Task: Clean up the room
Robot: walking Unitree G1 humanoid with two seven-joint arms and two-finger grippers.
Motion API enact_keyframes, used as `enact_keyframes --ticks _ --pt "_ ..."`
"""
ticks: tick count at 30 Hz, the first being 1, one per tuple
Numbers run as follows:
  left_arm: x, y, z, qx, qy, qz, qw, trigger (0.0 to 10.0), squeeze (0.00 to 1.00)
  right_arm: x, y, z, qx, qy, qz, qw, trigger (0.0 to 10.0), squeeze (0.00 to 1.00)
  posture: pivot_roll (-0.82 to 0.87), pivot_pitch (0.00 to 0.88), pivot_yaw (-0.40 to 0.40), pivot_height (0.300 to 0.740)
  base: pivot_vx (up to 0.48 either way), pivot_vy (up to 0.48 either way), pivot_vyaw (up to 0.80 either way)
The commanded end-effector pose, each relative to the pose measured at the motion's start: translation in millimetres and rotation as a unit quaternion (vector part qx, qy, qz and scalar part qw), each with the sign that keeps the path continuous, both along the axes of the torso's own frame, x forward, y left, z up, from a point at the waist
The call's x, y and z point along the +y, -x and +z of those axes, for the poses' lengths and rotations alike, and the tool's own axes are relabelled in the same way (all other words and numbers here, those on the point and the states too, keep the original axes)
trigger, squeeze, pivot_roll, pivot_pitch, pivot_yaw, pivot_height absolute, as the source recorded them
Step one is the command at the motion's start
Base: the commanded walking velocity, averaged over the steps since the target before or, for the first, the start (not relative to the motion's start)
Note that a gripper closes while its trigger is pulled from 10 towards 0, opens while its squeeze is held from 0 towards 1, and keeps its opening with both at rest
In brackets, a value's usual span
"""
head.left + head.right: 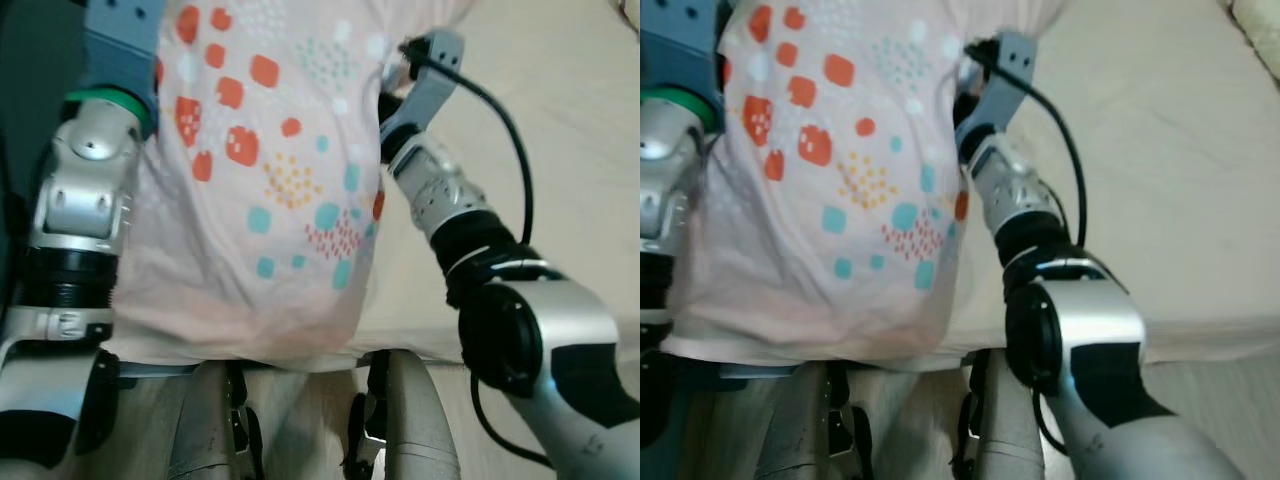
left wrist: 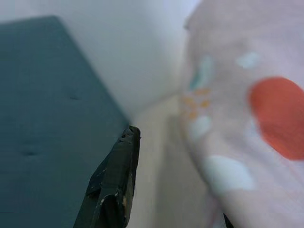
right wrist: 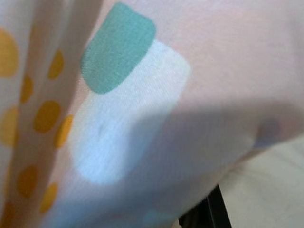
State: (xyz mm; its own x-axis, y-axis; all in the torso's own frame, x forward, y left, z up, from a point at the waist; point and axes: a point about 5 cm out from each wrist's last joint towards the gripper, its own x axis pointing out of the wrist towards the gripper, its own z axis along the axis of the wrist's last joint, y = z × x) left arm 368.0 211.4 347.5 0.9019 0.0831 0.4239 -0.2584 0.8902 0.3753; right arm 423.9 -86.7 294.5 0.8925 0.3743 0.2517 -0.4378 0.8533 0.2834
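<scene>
We are holding the pale pink pillow with red, teal and yellow spots (image 1: 260,180) up above the cream bed (image 1: 560,130), grip states unclear, so setting it down in place on the bed is apparently remaining.

Pale pink pillow (image 1: 270,200), orange, teal, yellow spots; cream bed (image 1: 570,130).

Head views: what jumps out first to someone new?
A big pink pillow with orange, teal and yellow patches hangs between the two raised arms and takes up the middle of the frame. Behind it to the right lies a cream bed. The right arm, with a black cable looping off it, reaches up into the pillow's edge, and the left arm rises along its other side.
</scene>
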Motion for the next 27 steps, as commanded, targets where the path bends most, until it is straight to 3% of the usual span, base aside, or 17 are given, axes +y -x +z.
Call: enact_keyframes --ticks 1,2,4,6,9,10,13,15,18,19,21,22,27 --pt "6.2 8.4 16.5 -0.04 -0.013 0.03 0.999 10.0 0.0 7.9 0.8 2.2 -0.004 0.009 0.007 1.0 10.0 0.0 0.07 0.25 0.045 0.598 0.0 0.0 0.0" --pt "14.2 11.2 19.5 -0.048 -0.026 0.063 0.997 10.0 0.0 9.0 0.6 0.3 0.001 0.018 0.005 1.0 10.0 0.0 0.07 0.25 0.045 0.598 0.0 0.0 0.0" --pt "15.2 11.5 19.9 -0.048 -0.027 0.067 0.996 10.0 0.0 9.2 0.6 0.0 0.002 0.019 0.005 1.0 10.0 0.0 0.07 0.25 0.045 0.598 0.0 0.0 0.0" --pt "29.3 21.3 26.2 -0.081 -0.023 0.133 0.988 10.0 0.0 18.2 2.2 -15.3 0.02 0.034 0.01 0.999 10.0 0.0 0.11 0.249 0.035 0.598 0.0 0.0 0.0" --pt "33.3 26.1 30.4 -0.096 -0.021 0.154 0.983 10.0 0.0 21.4 3.0 -20.5 0.026 0.039 0.012 0.999 10.0 0.0 0.12 0.25 0.031 0.598 0.0 0.0 0.0" --pt "35.8 33.0 36.4 -0.122 -0.022 0.176 0.977 10.0 0.0 22.0 3.0 -23.9 0.032 0.048 0.008 0.998 10.0 0.0 0.15 0.25 0.024 0.598 0.0 0.0 0.0" --pt "36.1 34.2 36.6 -0.125 -0.021 0.181 0.975 10.0 0.0 20.5 2.6 -24.3 0.033 0.056 0.003 0.998 10.0 0.0 0.15 0.251 0.023 0.598 0.0 0.0 0.0" --pt "32.1 25.8 17.3 -0.084 -0.031 0.177 0.98 10.0 0.0 8.3 0.2 -27.9 0.035 0.098 -0.037 0.994 10.0 0.0 0.17 0.25 0.017 0.598 0.0 0.0 0.0" --pt "32.1 22.9 4.7 -0.061 -0.039 0.18 0.981 10.0 0.0 -3.3 -1.5 -29.0 0.035 0.122 -0.069 0.99 10.0 0.0 0.17 0.252 0.017 0.598 0.0 0.0 0.0" --pt "35.3 22.4 -5.2 -0.045 -0.045 0.193 0.979 10.0 0.0 -18.4 -3.3 -29.1 0.035 0.14 -0.109 0.983 10.0 0.0 0.17 0.253 0.016 0.598 0.0 0.0 0.0" --pt "38.1 23.1 -10.1 -0.038 -0.048 0.202 0.977 10.0 0.0 -28.0 -4.1 -28.8 0.035 0.149 -0.134 0.979 10.0 0.0 0.17 0.255 0.016 0.598 0.0 0.0 0.0" --pt "42.5 23.4 -19.0 -0.023 -0.058 0.216 0.974 10.0 0.0 -43.3 -4.5 -32.5 0.045 0.156 -0.162 0.973 10.0 0.0 0.16 0.255 0.021 0.598 0.0 0.0 0.0" --pt "43.5 22.7 -25.1 -0.014 -0.061 0.22 0.973 10.0 0.0 -47.0 -3.5 -41.8 0.055 0.151 -0.159 0.974 10.0 0.0 0.15 0.257 0.022 0.598 0.0 0.0 0.0"
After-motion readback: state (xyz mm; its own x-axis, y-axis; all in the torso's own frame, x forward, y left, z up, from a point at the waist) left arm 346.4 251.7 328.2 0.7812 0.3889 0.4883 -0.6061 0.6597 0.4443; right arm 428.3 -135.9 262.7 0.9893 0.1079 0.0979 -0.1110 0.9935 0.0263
